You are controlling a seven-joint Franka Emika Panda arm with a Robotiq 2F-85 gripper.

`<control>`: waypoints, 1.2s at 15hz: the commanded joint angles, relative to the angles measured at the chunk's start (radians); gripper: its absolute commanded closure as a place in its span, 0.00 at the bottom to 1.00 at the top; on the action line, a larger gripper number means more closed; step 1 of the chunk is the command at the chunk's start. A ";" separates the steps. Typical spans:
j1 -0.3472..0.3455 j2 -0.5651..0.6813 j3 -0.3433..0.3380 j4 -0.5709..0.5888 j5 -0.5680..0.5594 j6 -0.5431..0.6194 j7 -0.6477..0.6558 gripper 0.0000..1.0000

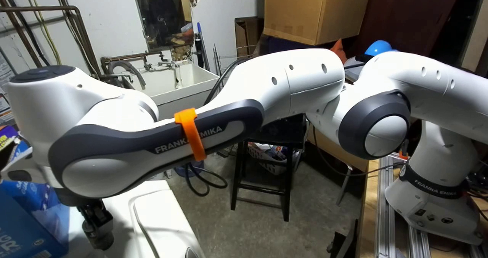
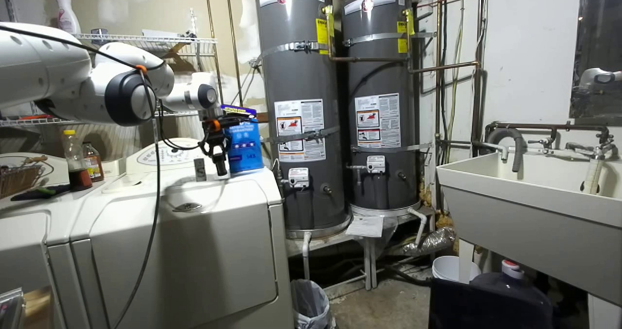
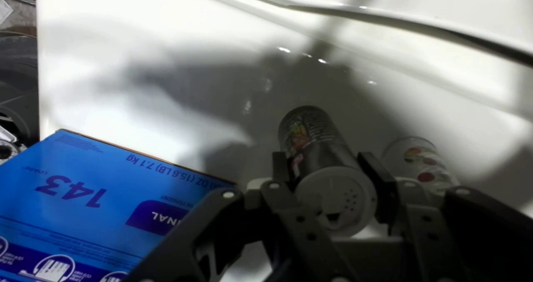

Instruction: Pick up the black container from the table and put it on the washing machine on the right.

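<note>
The black container (image 3: 310, 136), a dark shaker with a coloured label and a pale grey lid, is between the fingers of my gripper (image 3: 325, 161) in the wrist view. Both fingers press its sides near the lid. It also shows below the gripper in both exterior views (image 1: 101, 239) (image 2: 222, 167), roughly upright. Its base is at or just above the top of the white washing machine (image 2: 189, 256); I cannot tell if it touches. The washing machine's glossy top fills the wrist view (image 3: 125, 44). The black stool-like table (image 1: 274, 134) stands on the floor beyond the arm.
A blue detergent box (image 3: 75, 182) stands close beside the gripper. A second, paler shaker with red spots (image 3: 420, 165) stands on the other side, also seen in an exterior view (image 2: 200, 169). Bottles (image 2: 77, 166), water heaters (image 2: 301, 86) and a utility sink (image 2: 525, 198) are around.
</note>
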 commanded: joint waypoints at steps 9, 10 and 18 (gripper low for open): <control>-0.001 0.023 0.001 0.027 0.067 0.004 -0.010 0.02; -0.001 0.020 -0.002 0.028 0.065 0.002 -0.007 0.00; 0.005 -0.104 -0.073 -0.006 0.021 -0.012 0.052 0.00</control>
